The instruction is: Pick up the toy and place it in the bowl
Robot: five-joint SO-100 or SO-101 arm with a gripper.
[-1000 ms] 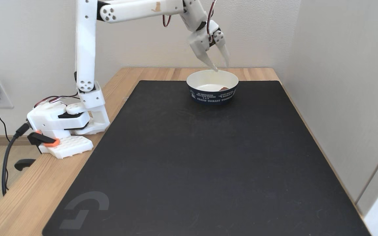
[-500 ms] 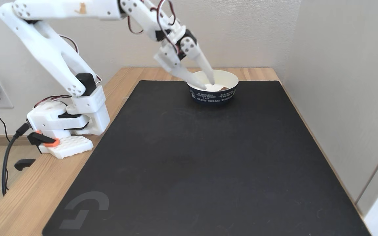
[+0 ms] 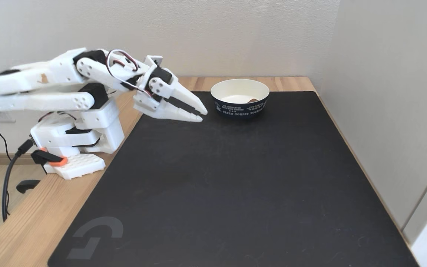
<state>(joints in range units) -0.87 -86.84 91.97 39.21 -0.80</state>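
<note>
From where I stand, the white two-finger gripper [image 3: 201, 115] has its fingers drawn together with nothing between them, its tips pointing right, hanging above the far left part of the large black desk mat [image 3: 235, 185]. Behind it the white plastic arm [image 3: 50, 89] is folded low over its base [image 3: 72, 148], which sits at the left edge of the light wooden table [image 3: 24, 222]. Just right of the fingertips, apart from them, stands the round paper bowl [image 3: 240, 98], navy outside with white lettering, white inside. The small reddish-brown toy block [image 3: 252, 100] lies in the bowl, near its right inner wall.
</note>
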